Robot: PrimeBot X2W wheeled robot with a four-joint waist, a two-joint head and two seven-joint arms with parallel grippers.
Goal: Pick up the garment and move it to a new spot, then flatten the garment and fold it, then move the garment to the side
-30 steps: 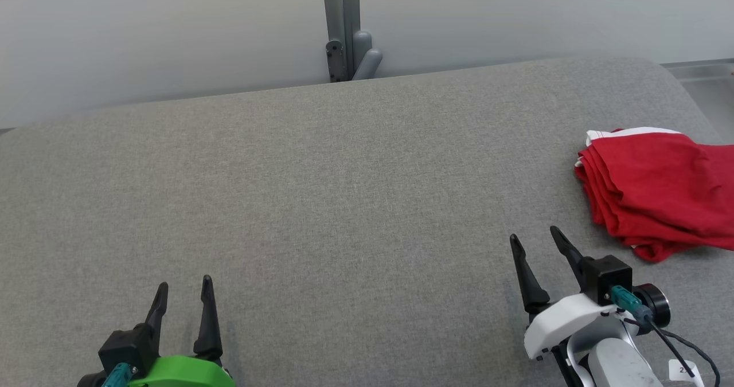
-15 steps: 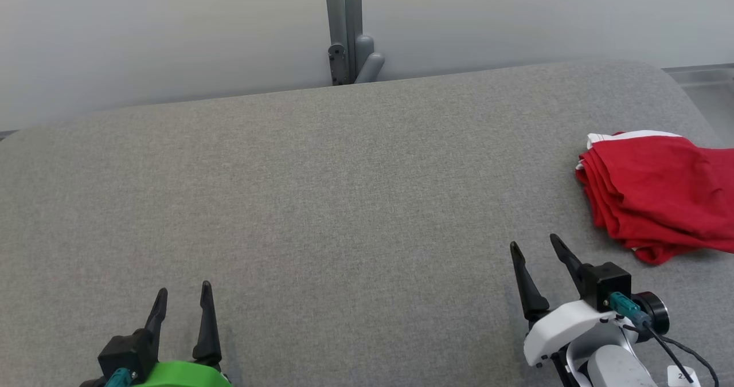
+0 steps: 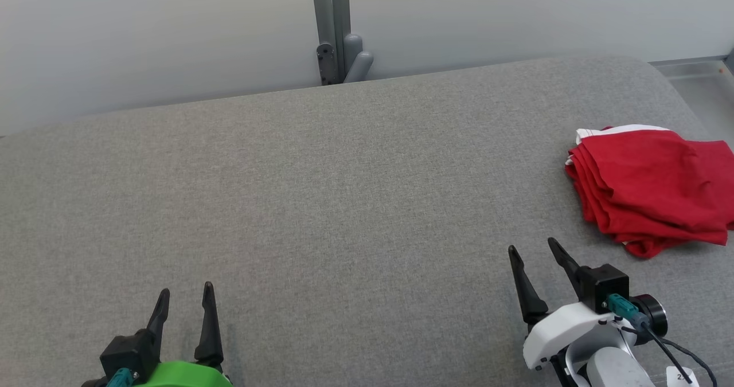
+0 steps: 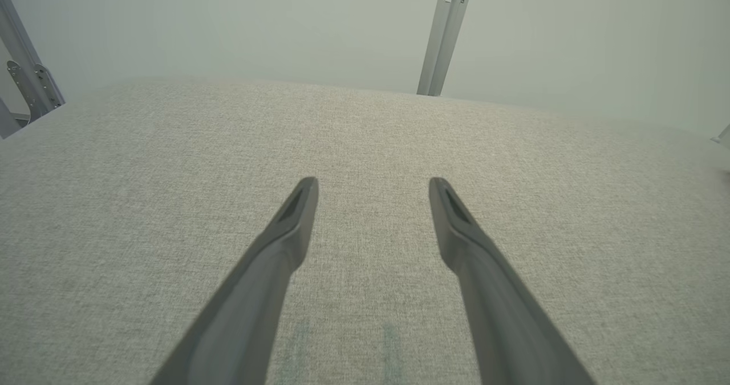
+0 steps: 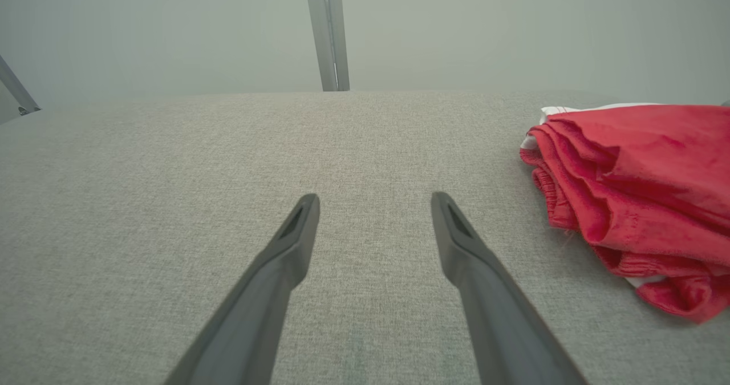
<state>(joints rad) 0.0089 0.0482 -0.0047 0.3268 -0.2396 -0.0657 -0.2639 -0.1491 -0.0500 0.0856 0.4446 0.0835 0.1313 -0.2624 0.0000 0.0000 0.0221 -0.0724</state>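
Lying in a loosely folded stack on the grey padded surface [image 3: 344, 192], the red garment [image 3: 648, 189] sits ahead and to the outer side of the right gripper [image 3: 531, 245], near but not touching, and well apart from the left gripper [image 3: 186, 287]. Both grippers have their fingers spread with nothing between them. The garment looks soft, light and limp, with layers likely to slip apart, so it is best pinched through the thick folded edge facing the right gripper; it rests straight on the surface, in no bin or tray.

Left hand [image 3: 186, 297], right hand [image 3: 531, 250] agape
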